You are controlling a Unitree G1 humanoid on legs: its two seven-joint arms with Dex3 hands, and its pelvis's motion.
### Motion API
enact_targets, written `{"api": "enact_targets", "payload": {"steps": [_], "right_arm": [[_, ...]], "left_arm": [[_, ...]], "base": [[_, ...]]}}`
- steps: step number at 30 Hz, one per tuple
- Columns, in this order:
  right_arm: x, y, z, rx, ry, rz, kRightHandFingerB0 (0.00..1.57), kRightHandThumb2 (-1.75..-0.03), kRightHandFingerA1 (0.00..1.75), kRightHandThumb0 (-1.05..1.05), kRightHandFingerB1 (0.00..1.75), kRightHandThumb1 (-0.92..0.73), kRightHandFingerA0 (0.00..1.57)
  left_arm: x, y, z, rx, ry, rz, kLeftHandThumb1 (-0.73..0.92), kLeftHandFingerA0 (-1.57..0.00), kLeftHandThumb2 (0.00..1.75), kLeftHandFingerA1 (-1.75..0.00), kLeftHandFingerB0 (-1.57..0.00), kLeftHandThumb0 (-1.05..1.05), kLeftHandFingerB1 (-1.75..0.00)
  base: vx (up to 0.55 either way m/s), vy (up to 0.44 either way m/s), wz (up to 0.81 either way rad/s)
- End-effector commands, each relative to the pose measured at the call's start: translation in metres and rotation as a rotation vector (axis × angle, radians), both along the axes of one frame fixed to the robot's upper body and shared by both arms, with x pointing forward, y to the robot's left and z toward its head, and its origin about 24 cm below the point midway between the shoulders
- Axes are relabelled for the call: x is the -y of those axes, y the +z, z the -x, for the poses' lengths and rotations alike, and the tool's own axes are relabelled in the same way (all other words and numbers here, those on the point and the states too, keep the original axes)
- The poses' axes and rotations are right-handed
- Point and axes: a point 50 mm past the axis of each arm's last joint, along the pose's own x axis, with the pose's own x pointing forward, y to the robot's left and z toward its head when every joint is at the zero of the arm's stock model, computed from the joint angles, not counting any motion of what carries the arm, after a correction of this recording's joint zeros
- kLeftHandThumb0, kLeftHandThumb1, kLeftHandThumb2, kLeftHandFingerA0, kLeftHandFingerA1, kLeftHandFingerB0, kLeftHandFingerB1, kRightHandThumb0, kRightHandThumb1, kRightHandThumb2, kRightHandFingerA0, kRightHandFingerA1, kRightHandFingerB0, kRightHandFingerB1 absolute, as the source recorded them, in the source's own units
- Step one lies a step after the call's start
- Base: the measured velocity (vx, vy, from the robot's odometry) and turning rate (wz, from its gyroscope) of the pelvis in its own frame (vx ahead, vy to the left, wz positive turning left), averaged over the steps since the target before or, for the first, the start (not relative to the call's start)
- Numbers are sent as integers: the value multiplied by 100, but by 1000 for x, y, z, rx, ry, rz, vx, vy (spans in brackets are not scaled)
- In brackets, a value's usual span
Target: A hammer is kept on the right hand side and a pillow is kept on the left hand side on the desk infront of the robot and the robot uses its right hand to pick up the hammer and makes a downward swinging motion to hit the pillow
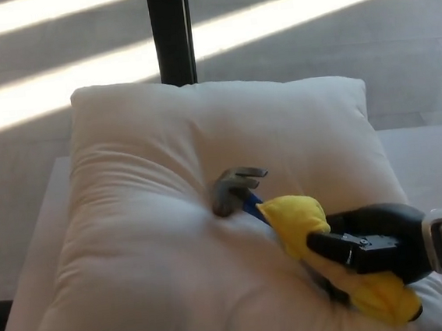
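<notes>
Hammer (235, 189) head in pillow (156, 219), pole (170, 31) behind

Pillow (173, 240) fills the desk (48, 221); black post (170, 31) behind.

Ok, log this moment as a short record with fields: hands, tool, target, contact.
right hand: shut on the hammer's yellow grip
left hand: not in view
hammer: grey head, blue neck, yellow handle
pillow: white, lying on the pale desk
contact: hammer head pressed into the pillow's middle, fabric creased around it
</notes>
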Motion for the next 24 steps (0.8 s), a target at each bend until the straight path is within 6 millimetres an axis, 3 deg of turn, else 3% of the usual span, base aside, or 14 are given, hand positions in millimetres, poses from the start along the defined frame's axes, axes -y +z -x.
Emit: {"api": "enact_targets", "payload": {"steps": [1, 3, 4, 6, 8, 9, 10, 12, 13, 14, 18, 21, 22, 24], "right_arm": [[26, -3, 0, -58, -134, 175, 73, -113, 175, -36, 175, -67, 109], [25, 3, -2, -43, -123, 151, 73, -113, 175, -36, 175, -67, 109], [23, 21, -9, -4, -134, 110, 76, -108, 175, -34, 156, -61, 105], [20, 64, -22, 112, -141, 24, 75, -116, 175, -33, 153, -56, 101], [21, 96, -30, 163, -167, -38, 70, -93, 175, -38, 166, -68, 101], [26, 124, -35, 215, -199, -130, 79, -86, 175, -38, 142, -65, 102], [30, 145, -37, 282, -197, -163, 84, -97, 175, -38, 139, -66, 103], [30, 149, -38, 299, -194, -163, 84, -97, 175, -38, 139, -66, 103], [37, 179, -36, 319, -189, -248, 78, -105, 175, -38, 160, -62, 103], [42, 197, -33, 321, -194, -314, 82, -111, 175, -34, 154, -59, 103], [57, 246, -19, 484, -208, -394, 69, -112, 175, -33, 172, -71, 102], [64, 254, -14, 532, -246, -420, 67, -104, 175, -33, 165, -71, 99], [84, 264, -8, 574, -268, -452, 75, -117, 175, -35, 171, -62, 101], [97, 264, -6, 570, -351, -462, 70, -105, 175, -34, 167, -68, 103]], "left_arm": [[-1, 0, 4, 8, 8, 12, 60, -69, 59, -54, -62, -59, -45], [-1, 0, 4, 6, 3, 10, 60, -69, 59, -54, -62, -59, -45], [-1, -1, 4, 3, 1, 7, 60, -70, 59, -55, -63, -61, -46], [-1, -1, 5, 1, 1, 3, 60, -71, 58, -56, -64, -61, -46], [-1, -1, 6, -11, 4, 5, 61, -68, 59, -56, -62, -59, -46], [-2, -1, 7, -21, 13, 0, 61, -70, 59, -55, -63, -58, -46], [-2, -2, 9, -26, 25, 4, 61, -71, 59, -56, -64, -57, -46], [-2, -3, 10, -29, 31, 8, 61, -71, 59, -56, -64, -57, -46], [-3, -3, 12, -28, 25, 5, 62, -70, 59, -56, -60, -57, -46], [-3, -3, 13, -30, 29, 6, 61, -71, 59, -56, -63, -58, -46], [-2, -3, 12, -26, 28, 5, 62, -69, 59, -55, -64, -57, -46], [-2, -4, 12, -26, 37, 10, 61, -71, 59, -55, -65, -56, -47], [-1, -5, 13, -24, 37, 19, 60, -71, 59, -58, -64, -57, -47], [-1, -5, 14, -29, 31, 13, 60, -71, 58, -56, -65, -58, -47]], "base": [[0, 0, 0], [0, 0, 0], [0, 0, 0], [0, 0, 0], [0, 0, 0], [0, 0, 0], [0, 0, 0], [0, 0, 0], [0, 0, 0], [0, 0, 0], [0, 0, 0], [0, 0, 0], [0, 0, 0], [0, 0, 0]]}}
